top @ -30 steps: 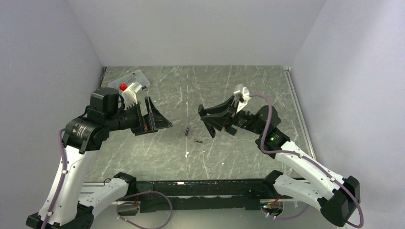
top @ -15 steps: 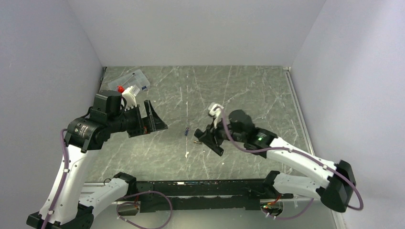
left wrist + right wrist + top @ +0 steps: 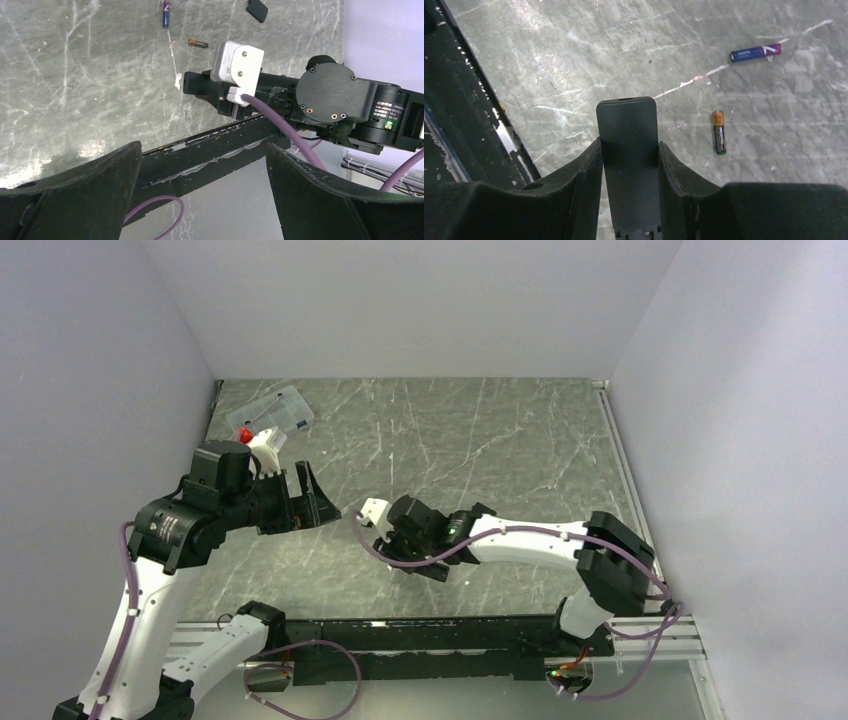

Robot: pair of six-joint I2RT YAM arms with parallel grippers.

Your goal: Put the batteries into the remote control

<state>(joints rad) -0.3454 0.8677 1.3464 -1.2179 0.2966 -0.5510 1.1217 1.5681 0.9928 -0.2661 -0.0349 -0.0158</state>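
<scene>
Plainly, the right gripper [image 3: 628, 145] has its two fingers clamped on the flanks of the remote control [image 3: 626, 120], which juts forward from between them as a flat black bar, seemingly raised off the table [image 3: 574, 60]. Both cells lie loose on the table to one side of it. The blue-banded battery [image 3: 755, 52] is farther out and the gold-ended battery [image 3: 719, 131] nearer, apart from each other and from the remote. The left gripper [image 3: 202, 147] hangs with its fingers spread wide and nothing between them, looking across at the right wrist. A small black flat piece [image 3: 257, 10] lies past the cells. It may be the compartment cover, though that cannot be told for sure. The face of the remote seen from the right wrist is plain, so whether the bay is open is hidden. The step in hand looks like setting the remote down on the table with the right arm. To fetch a cell well after that, the left gripper should come down squarely over one cell, fingers across its short width near the middle, so it does not roll away on the smooth surface. The right arm would do best to set the remote down level, bay side towards the left arm. The cell's ends need matching to the bay's marks before it is pressed in.
</scene>
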